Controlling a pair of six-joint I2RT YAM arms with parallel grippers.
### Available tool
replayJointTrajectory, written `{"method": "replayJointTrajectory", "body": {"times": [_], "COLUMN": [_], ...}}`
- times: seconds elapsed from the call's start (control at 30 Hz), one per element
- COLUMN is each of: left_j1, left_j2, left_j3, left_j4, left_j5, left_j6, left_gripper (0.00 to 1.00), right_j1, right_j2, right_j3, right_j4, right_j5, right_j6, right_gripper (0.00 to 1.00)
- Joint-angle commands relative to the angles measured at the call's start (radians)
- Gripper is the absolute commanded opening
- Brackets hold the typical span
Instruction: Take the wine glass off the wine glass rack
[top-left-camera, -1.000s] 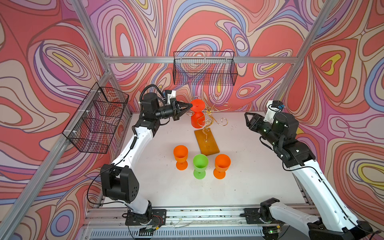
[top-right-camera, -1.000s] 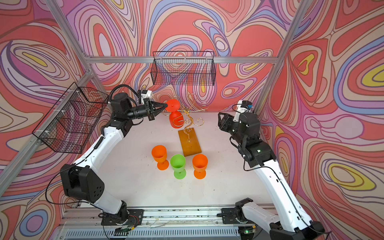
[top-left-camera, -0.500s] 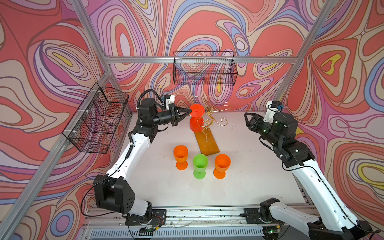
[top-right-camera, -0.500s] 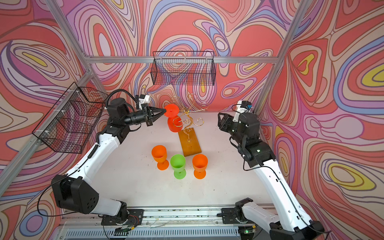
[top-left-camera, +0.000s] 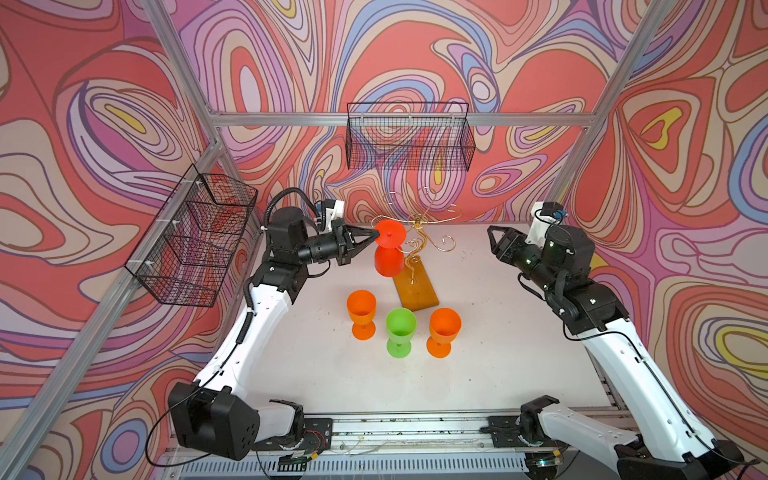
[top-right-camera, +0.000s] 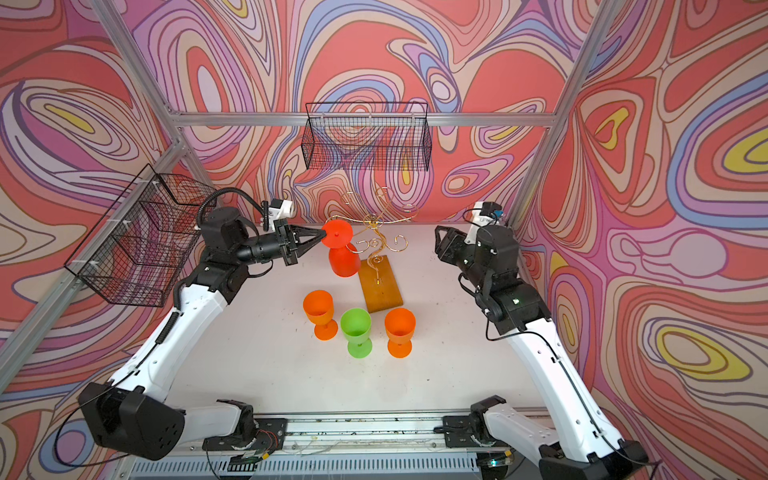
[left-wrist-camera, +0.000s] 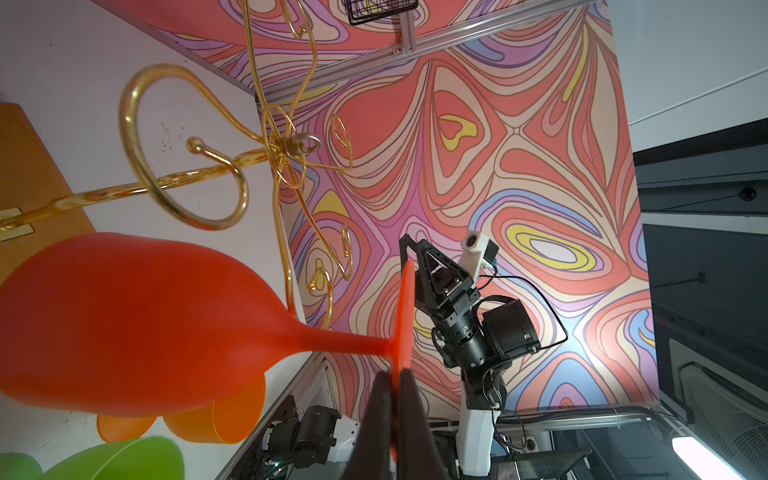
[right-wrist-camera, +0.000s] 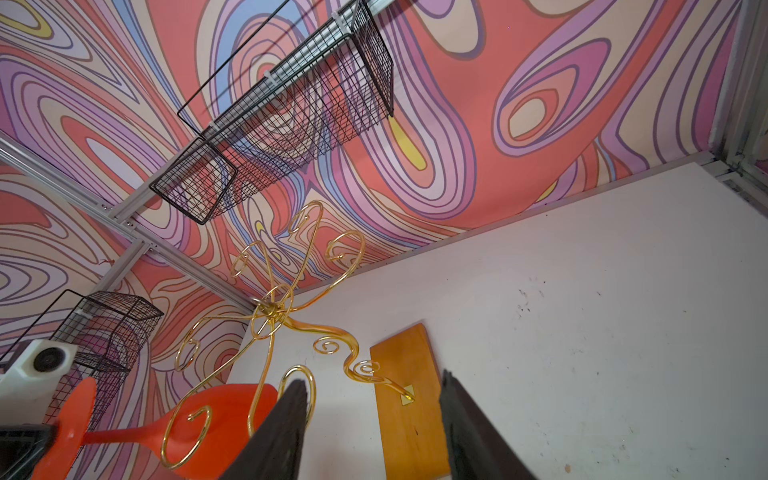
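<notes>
Red wine glass (top-left-camera: 387, 262): where is it?

Upside down, foot up and bowl down, just beside the wine glass rack (left-wrist-camera: 174, 181), on the side toward the tabletop's left edge. Its bowl hangs next to the far end of the rack's wooden base (top-left-camera: 417, 293).

Is it clear of the hooks?

I cannot tell. In the left wrist view a gold arm curls close by the stem, and in the right wrist view a hook overlaps the bowl. Whether wire and glass touch is unclear.

What holds it?

The left pincer (top-left-camera: 375, 237), clamped on the edge of the round foot. The left wrist view shows the thin red disc squeezed between the two dark fingers (left-wrist-camera: 374, 432).

And the right pincer (top-left-camera: 494, 243)?

Its jaws stand apart with nothing between them. It hovers near the far right corner of the tabletop (top-left-camera: 498, 332), pointed toward the rack and well apart from it.

Where does the rack stand?

Near the middle of the far edge, its base slanting in toward the middle of the tabletop.

Anything else?

Three glasses stand upright in a row by the near end of the base: the left orange glass (top-left-camera: 361, 309), the green glass (top-left-camera: 401, 328) and the right orange glass (top-left-camera: 444, 328). A back basket (top-left-camera: 409, 137) and a side basket (top-left-camera: 195, 245), both black wire, hang on the walls.
</notes>
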Motion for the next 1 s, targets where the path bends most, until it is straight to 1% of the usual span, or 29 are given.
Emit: {"method": "replayJointTrajectory", "body": {"times": [0.0, 0.23, 0.33, 0.43, 0.53, 0.57, 0.63, 0.8, 0.9, 0.97], "left_j1": [-0.007, -0.005, 0.002, 0.004, 0.004, 0.005, 0.006, 0.006, 0.006, 0.006], "left_j2": [-0.057, -0.144, -0.178, -0.198, -0.194, -0.19, -0.179, -0.146, -0.12, -0.098], "left_j3": [-0.01, -0.005, -0.002, 0.046, 0.136, 0.157, 0.188, 0.235, 0.269, 0.267], "left_j4": [-0.035, -0.17, -0.193, -0.218, -0.287, -0.286, -0.268, -0.128, -0.073, 0.079], "left_j5": [0.002, -0.004, -0.004, 0.0, 0.006, 0.01, 0.023, 0.048, 0.039, 0.03], "left_j6": [0.02, 0.076, 0.079, 0.093, 0.139, 0.14, 0.117, 0.034, 0.016, -0.066], "left_gripper": [0.0, 0.0, 0.0, 0.0, 0.0, 0.0, 0.0, 0.0, 0.0, 0.0], "right_j1": [-0.004, -0.004, -0.004, -0.004, -0.004, -0.004, -0.004, -0.004, -0.004, -0.004], "right_j2": [0.01, 0.018, 0.025, 0.026, 0.024, 0.023, 0.022, 0.019, 0.009, 0.004], "right_j3": [0.002, 0.013, 0.02, 0.03, 0.042, 0.044, 0.048, 0.043, 0.03, 0.028], "right_j4": [0.021, 0.019, 0.021, 0.024, 0.026, 0.028, 0.032, 0.04, 0.066, 0.091], "right_j5": [-0.012, -0.017, -0.024, -0.036, -0.048, -0.05, -0.056, -0.071, -0.109, -0.165], "right_j6": [0.001, 0.0, 0.0, 0.001, 0.004, 0.006, 0.006, 0.017, 0.027, 0.044], "right_gripper": [0.54, 0.54, 0.54, 0.54, 0.54, 0.54, 0.54, 0.54, 0.54, 0.55]}}
